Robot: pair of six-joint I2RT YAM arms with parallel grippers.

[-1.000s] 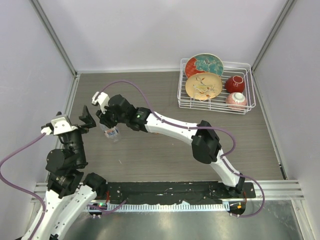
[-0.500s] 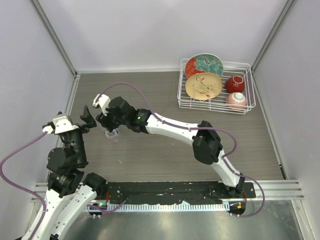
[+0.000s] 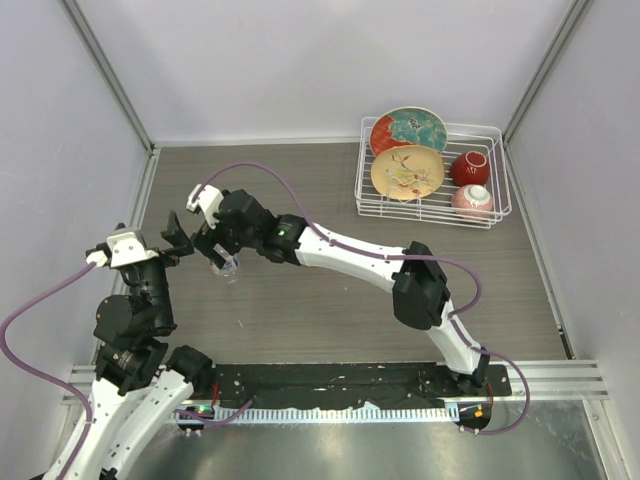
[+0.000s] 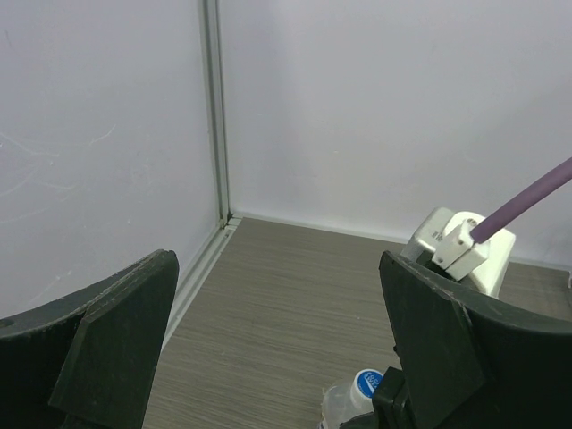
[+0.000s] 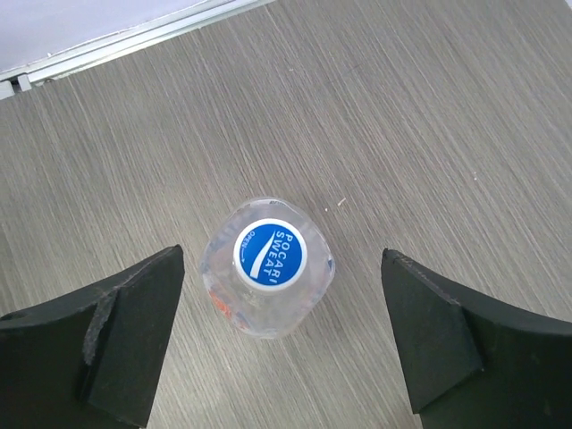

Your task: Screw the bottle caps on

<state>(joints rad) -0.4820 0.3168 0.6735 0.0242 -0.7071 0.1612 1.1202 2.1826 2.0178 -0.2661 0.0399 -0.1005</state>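
A small clear bottle [image 5: 268,308] stands upright on the wooden table, seen from straight above in the right wrist view. A white cap with a blue printed top [image 5: 270,254] sits on its neck. My right gripper [image 5: 281,261] hangs open over it, one finger well clear on each side, touching nothing. From overhead, the right gripper [image 3: 217,256] reaches far left above the bottle [image 3: 230,268]. My left gripper [image 3: 177,238] stands open and empty just left of it. The left wrist view shows the left gripper [image 4: 277,295], the bottle [image 4: 344,407] and its cap [image 4: 366,384] low down.
A white wire rack [image 3: 500,175] at the back right holds two patterned plates [image 3: 408,150] and two bowls [image 3: 470,168]. A metal rail [image 3: 145,200] and the wall run close along the left. The right arm's purple cable [image 3: 260,170] arches over the table.
My right gripper has opened from shut on the cap to wide apart, leaving the capped bottle standing alone. The left arm has stayed put.
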